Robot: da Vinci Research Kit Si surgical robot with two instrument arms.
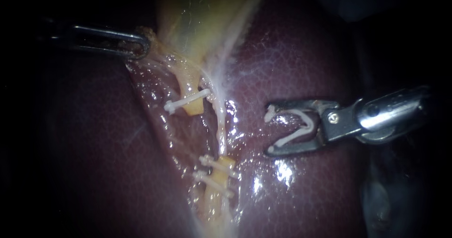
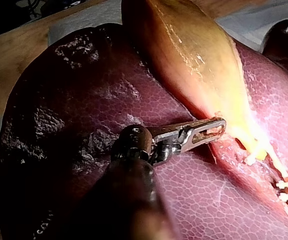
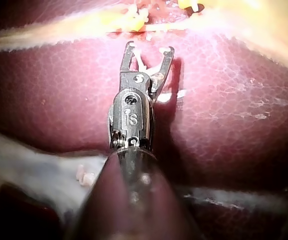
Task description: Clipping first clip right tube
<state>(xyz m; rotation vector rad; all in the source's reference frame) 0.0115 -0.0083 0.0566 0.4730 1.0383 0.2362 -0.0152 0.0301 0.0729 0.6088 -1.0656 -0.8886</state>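
Right instrument (image 1: 269, 130) lies over the liver (image 1: 306, 45). Its 2 jaws are spread wide, yet both bear on a white new clip (image 1: 301, 127) that sits bent open between them. The jaw tips face the right tube (image 1: 220, 125), a pale strand running down the cleft in the liver, and stand near it without touching. Just left of that strand lies a yellow cut tube (image 1: 193, 107) in 2 stubs. 1 upper clip (image 1: 188, 100) crosses the upper stub, and 2 lower clips (image 1: 205, 161) cross the lower one. Left instrument (image 1: 141, 44) reaches the foot of the gallbladder (image 1: 197, 12), its jaws pressed together on a fold of tissue at the gallbladder's edge.
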